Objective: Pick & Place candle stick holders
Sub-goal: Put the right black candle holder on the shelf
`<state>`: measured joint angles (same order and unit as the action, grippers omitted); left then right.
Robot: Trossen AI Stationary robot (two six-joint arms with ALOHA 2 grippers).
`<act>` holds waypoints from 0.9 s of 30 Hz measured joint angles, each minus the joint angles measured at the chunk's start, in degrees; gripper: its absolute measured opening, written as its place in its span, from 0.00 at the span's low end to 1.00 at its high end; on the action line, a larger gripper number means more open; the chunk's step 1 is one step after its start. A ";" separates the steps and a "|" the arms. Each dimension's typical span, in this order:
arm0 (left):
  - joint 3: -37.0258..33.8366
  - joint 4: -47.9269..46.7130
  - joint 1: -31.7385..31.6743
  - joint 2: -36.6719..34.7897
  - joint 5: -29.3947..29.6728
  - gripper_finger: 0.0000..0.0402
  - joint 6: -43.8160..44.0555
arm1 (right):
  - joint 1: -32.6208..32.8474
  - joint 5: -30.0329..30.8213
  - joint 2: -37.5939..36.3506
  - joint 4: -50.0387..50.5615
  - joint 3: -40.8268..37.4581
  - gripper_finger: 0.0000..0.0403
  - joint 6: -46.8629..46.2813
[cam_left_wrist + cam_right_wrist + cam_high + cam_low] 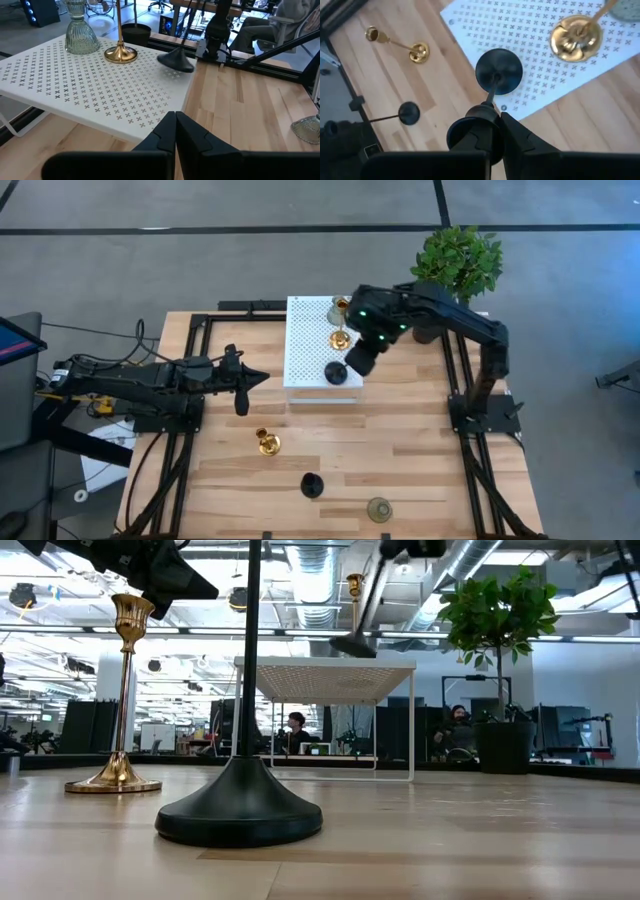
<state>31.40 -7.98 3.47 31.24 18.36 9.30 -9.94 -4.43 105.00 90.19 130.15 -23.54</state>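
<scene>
Black holder [238, 802] stands closest on the counter [420, 460].
Right gripper [495, 112] clenches another black holder [498, 71] above the white stand [305, 345], apparently for placing; left gripper [175, 131] closed, idle.

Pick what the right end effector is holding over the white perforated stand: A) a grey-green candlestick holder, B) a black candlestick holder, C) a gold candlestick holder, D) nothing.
B: the right end effector is shut on the stem of a black candlestick holder, its round base hanging over the white perforated stand.

Six candlestick holders: gold [340, 338], grey-green [337, 308], black [336, 372] at white shelf; gold [267, 442], black [313, 485], grey-green [379, 509] on table.
</scene>
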 joint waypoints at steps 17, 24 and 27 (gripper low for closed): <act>0.00 0.61 -0.01 0.00 -3.10 0.02 1.70 | -1.79 -0.50 -1.94 -0.05 4.61 0.01 2.98; 0.04 13.22 0.02 1.96 -14.12 0.02 5.11 | 3.49 -1.66 -1.78 -0.14 4.58 0.01 3.88; 0.44 16.70 0.02 5.86 -14.32 0.03 4.63 | 4.87 -1.66 -1.39 -0.24 4.58 0.01 4.20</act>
<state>31.84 8.72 3.49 37.11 4.03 13.93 -5.07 -6.09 103.61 89.95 134.74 -19.33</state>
